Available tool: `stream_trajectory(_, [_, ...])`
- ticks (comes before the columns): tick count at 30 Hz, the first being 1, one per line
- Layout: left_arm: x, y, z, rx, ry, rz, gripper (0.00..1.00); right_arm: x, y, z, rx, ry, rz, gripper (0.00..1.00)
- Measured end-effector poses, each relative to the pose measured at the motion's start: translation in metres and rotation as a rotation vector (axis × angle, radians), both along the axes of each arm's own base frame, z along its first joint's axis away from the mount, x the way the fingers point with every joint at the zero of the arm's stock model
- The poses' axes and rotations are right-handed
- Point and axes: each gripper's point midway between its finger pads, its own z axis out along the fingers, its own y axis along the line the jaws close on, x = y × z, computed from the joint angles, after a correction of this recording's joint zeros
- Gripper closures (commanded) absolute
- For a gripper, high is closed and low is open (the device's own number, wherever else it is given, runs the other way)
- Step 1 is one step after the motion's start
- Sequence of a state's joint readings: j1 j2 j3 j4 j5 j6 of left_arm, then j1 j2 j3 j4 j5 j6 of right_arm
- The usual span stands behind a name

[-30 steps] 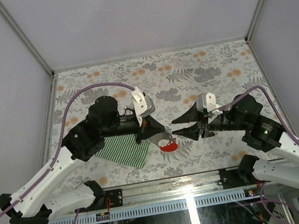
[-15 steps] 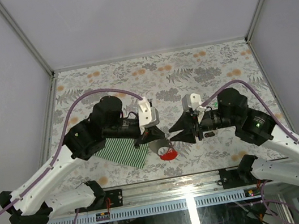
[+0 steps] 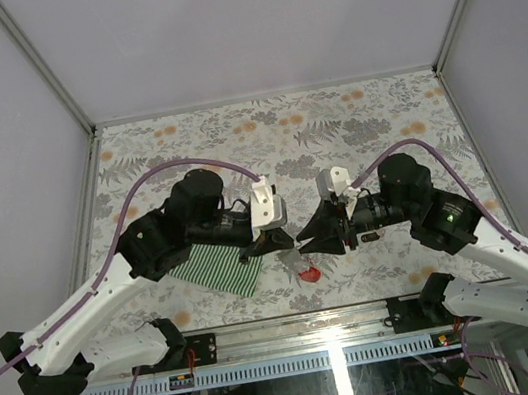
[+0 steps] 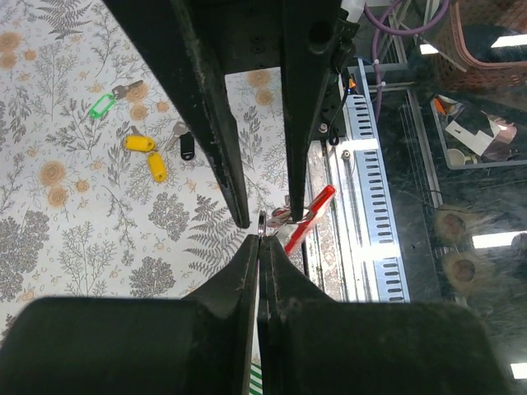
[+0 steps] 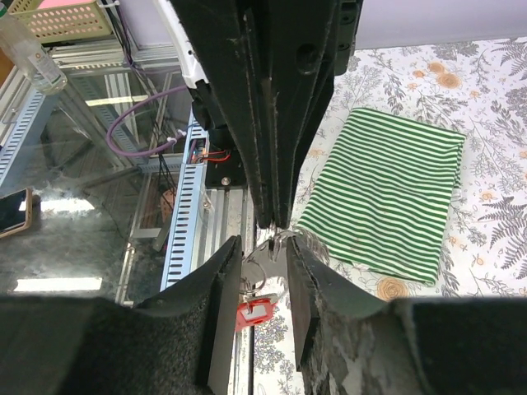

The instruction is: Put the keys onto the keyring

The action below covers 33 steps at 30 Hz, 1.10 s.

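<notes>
My left gripper (image 4: 260, 239) is shut on the thin grey keyring (image 4: 263, 220), holding it above the table with its red tag (image 4: 309, 218) dangling. My right gripper (image 5: 263, 240) faces it tip to tip, jaws a little apart on either side of the keyring (image 5: 273, 243), the red tag (image 5: 256, 311) hanging just below. From above, both grippers (image 3: 290, 241) (image 3: 302, 243) meet near the table's front middle, over the red tag (image 3: 307, 274). The keys lie on the table beyond: a green one (image 4: 101, 104), two yellow ones (image 4: 138, 143) (image 4: 156, 167) and a dark one (image 4: 187, 146).
A green-and-white striped cloth (image 3: 217, 268) lies flat under the left arm, near the front edge. The slotted metal rail (image 3: 302, 360) runs along the table's near edge. Grey walls enclose the floral table (image 3: 333, 125) on three sides.
The right arm has moved left until its fingertips flank the keyring, and its jaws have narrowed. The left gripper has moved slightly toward the front edge, still holding the ring.
</notes>
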State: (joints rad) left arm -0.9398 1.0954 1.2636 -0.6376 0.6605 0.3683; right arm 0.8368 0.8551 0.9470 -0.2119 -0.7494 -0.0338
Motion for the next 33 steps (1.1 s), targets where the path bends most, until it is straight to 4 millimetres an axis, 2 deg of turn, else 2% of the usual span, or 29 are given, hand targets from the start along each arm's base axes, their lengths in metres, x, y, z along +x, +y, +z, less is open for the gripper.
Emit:
stream_trajectory(4, [-0.003, 0.0, -0.001, 0.003, -0.001, -0.013, 1.0, 0.001, 0.001, -0.002, -0.006, 0.006, 0.002, 0.64])
stream_trajectory(13, [-0.007, -0.003, -0.001, 0.008, -0.004, -0.04, 1.0, 0.002, 0.003, -0.005, -0.014, 0.013, 0.005, 0.69])
stream_trajectory(21, [-0.009, -0.003, -0.002, 0.017, -0.008, -0.05, 1.0, -0.001, 0.003, -0.006, -0.016, 0.014, 0.026, 0.96])
stream_trajectory(23, [-0.009, -0.003, -0.003, 0.02, -0.008, -0.049, 0.99, -0.003, 0.003, -0.006, -0.017, 0.016, 0.037, 1.0])
stream_trajectory(27, [-0.01, -0.002, 0.0, 0.009, -0.016, -0.053, 0.9, -0.006, 0.002, -0.004, -0.02, 0.023, 0.046, 1.0])
stream_trajectory(33, [-0.014, 0.006, 0.022, -0.127, -0.084, -0.013, 0.74, -0.008, 0.002, 0.01, 0.0, 0.051, 0.038, 1.0])
